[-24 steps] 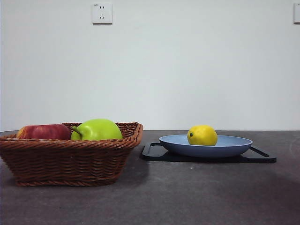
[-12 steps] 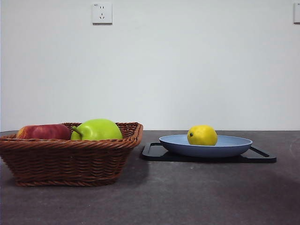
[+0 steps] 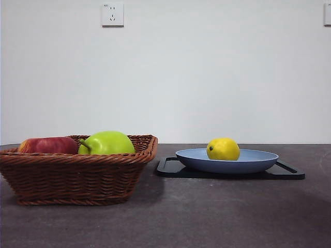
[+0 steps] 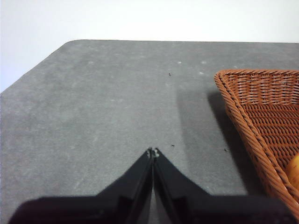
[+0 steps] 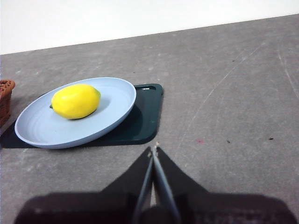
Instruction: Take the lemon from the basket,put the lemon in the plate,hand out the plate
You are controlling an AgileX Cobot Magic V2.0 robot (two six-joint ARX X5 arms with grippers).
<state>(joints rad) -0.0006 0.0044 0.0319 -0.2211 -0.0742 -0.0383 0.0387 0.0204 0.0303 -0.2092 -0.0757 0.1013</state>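
The yellow lemon lies in the blue-grey plate, which rests on a flat black tray. The right wrist view shows the lemon in the plate, with my right gripper shut and empty, apart from the tray's near corner. The brown wicker basket stands at the left. My left gripper is shut and empty over bare table beside the basket. Neither gripper shows in the front view.
A red apple and a green pear-like fruit sit in the basket. The black tray lies under the plate. A wall socket is on the back wall. Dark grey table surrounds everything.
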